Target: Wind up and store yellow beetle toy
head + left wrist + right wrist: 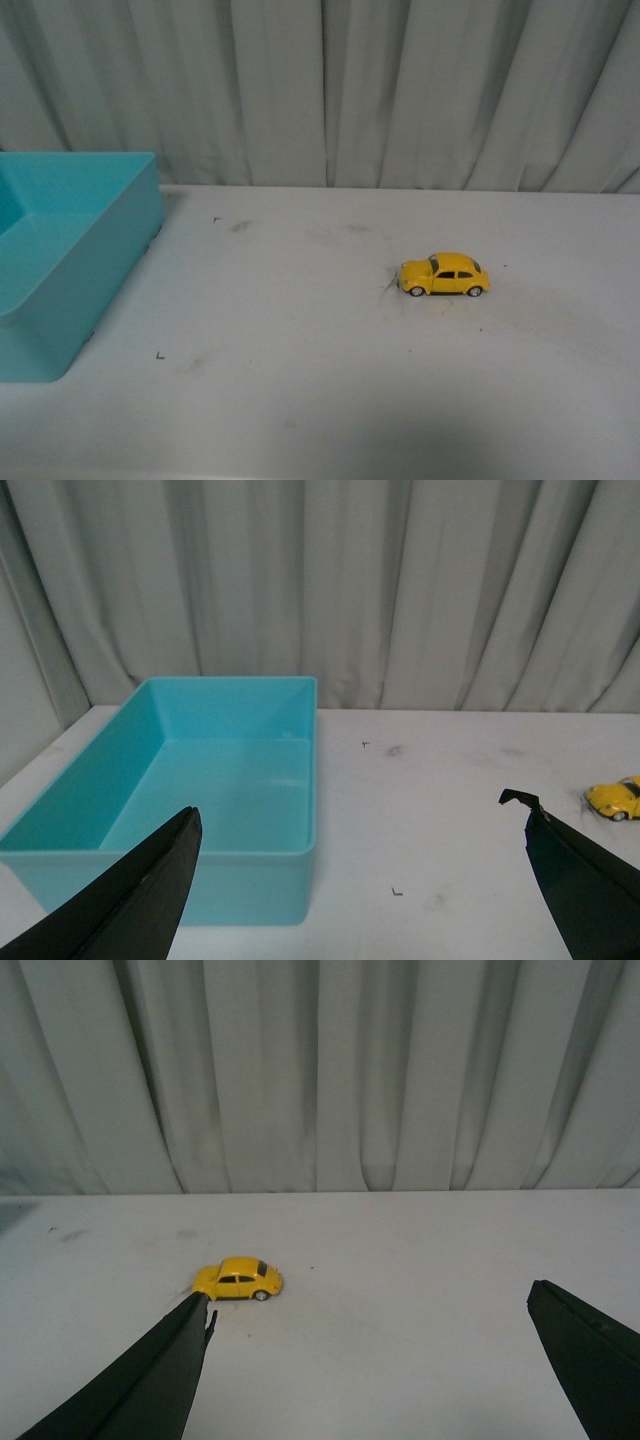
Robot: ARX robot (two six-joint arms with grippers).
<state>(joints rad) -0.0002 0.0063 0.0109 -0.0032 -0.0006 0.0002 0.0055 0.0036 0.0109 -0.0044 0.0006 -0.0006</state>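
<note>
Currently no grasp. Yellow beetle toy (445,275) upright on its wheels, right of centre on the tabletop (300,380), well apart from the teal bin (95,265) at the left edge. Left gripper (350,808) wide open near the bin; right gripper (370,1298) wide open facing the toy, likely staged for pickup.

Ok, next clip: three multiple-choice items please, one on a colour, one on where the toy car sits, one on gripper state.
1. What colour is the bin? A) red B) black C) teal
2. Where is the yellow beetle toy? A) inside the bin B) on the table, apart from the bin C) in a gripper
3. How are the left gripper and right gripper? A) both open, empty B) both shut C) one holding the toy
Answers: 1 C, its walls are teal; 2 B, it stands on the bare table; 3 A, the wrist views show jaws wide apart, nothing between.
</note>
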